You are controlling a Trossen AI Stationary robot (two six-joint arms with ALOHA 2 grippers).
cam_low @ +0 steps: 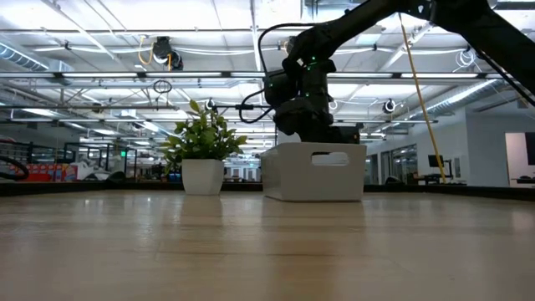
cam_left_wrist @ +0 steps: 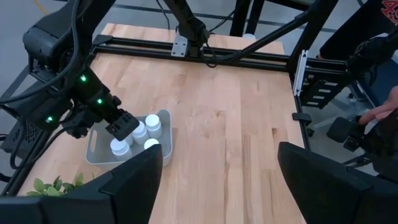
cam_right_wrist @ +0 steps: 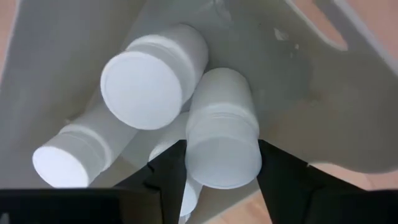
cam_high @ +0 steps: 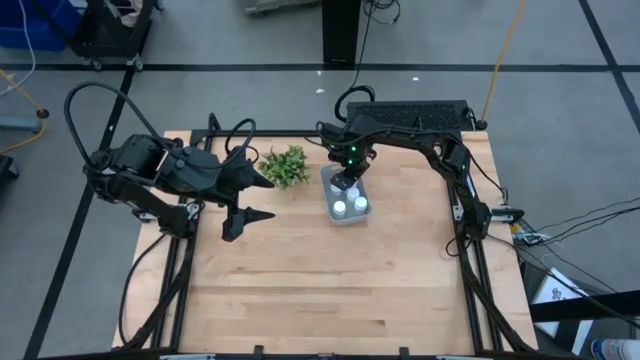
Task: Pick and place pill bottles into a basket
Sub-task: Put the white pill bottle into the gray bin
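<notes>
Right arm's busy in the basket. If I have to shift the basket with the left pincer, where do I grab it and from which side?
Probably the end wall with the handle slot, facing the table's front edge: pinch the thin upright rim of the basket there, coming from above. The right pincer, opening at a pill bottle, fills the far end. The left pincer is open.

My high camera looks straight down on the whole table (cam_high: 330,290); my low one sits at tabletop level facing the room. My left wrist camera sees the basket (cam_left_wrist: 99,149) from afar, my right wrist one from just above; all four share that basket
</notes>
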